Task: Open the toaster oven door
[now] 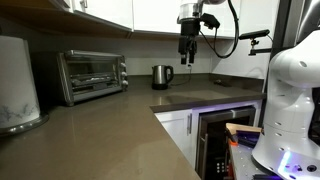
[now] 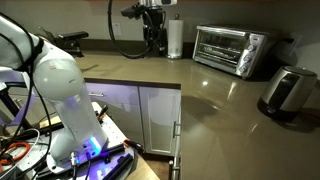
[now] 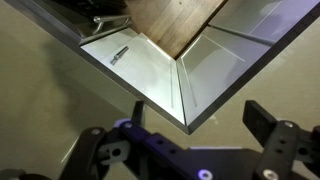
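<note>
The toaster oven (image 1: 92, 76) is a silver box standing on the brown counter, seen in both exterior views (image 2: 231, 51). Its dark glass toaster oven door (image 1: 88, 71) (image 2: 222, 46) is upright and closed, with a bar handle along the top. My gripper (image 1: 187, 56) (image 2: 152, 46) hangs in the air above the counter, well away from the oven. In the wrist view the gripper (image 3: 200, 125) is open with nothing between its fingers (image 3: 266, 122). That view looks down on the counter's inner corner, and the oven is outside it.
A steel kettle (image 1: 162, 76) (image 2: 288, 90) stands on the counter (image 1: 110, 130) beside the oven. A paper towel roll (image 2: 175, 39) (image 1: 15, 85) stands on the oven's other side. The white robot body (image 1: 295, 100) (image 2: 55, 90) rises by the white cabinets (image 3: 150, 70).
</note>
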Available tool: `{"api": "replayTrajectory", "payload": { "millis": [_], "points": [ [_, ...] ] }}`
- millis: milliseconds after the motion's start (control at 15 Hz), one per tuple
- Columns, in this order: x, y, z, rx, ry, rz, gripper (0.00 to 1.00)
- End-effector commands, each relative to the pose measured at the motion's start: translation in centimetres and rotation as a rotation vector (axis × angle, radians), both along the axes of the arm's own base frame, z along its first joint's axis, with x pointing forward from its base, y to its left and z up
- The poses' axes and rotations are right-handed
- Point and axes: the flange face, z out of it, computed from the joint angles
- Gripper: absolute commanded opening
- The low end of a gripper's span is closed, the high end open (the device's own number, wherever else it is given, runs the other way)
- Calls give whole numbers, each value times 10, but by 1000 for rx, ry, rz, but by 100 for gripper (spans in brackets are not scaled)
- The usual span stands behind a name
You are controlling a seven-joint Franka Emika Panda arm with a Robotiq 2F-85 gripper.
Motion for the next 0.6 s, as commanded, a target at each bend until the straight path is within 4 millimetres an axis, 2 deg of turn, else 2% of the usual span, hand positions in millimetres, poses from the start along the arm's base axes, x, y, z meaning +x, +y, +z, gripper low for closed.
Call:
{"api": "replayTrajectory", "payload": {
  "millis": [0,267,533],
  "points": [
    [5,-2,0,-8,-11,-1,100],
    [43,-12,6,-94,-144,35,100],
    [90,-24,13,-185,-301,87,100]
  ]
}}
